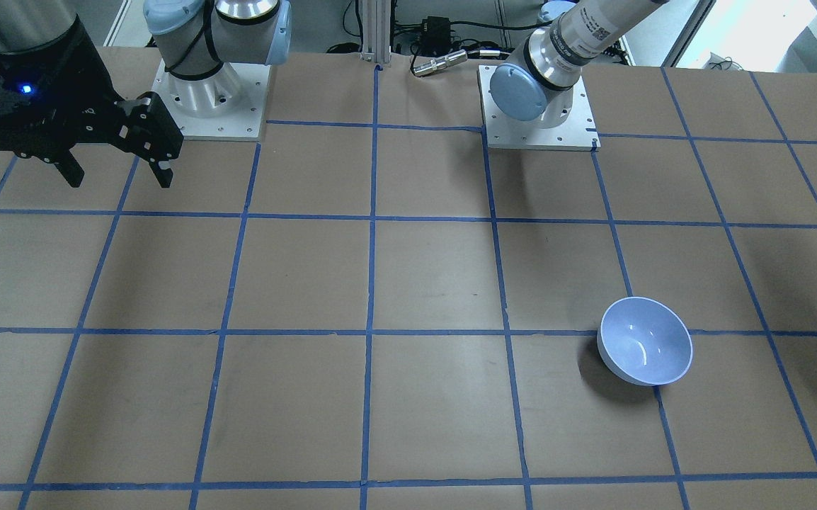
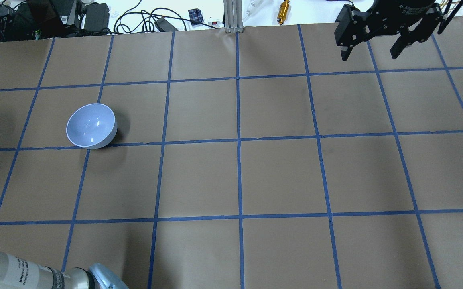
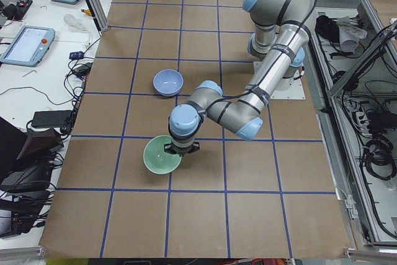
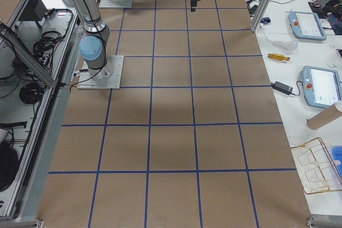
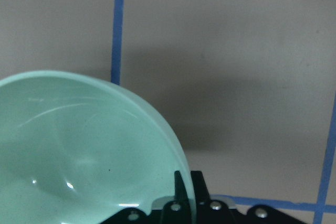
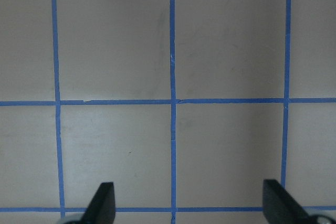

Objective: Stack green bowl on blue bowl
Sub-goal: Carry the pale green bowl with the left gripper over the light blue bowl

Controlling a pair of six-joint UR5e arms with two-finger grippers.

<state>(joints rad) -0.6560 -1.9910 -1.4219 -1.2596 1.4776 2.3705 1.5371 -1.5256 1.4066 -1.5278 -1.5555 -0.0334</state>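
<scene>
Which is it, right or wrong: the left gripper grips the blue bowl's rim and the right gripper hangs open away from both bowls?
Wrong bowl: the left wrist view shows the left gripper gripping the green bowl by its rim; the blue bowl sits untouched. The right gripper is open.

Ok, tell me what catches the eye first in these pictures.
The green bowl, tilted and pinched at its rim by the left gripper, stands out first. The blue bowl sits upright and alone on the left half of the table. The right gripper hangs open above its far right corner.
</scene>
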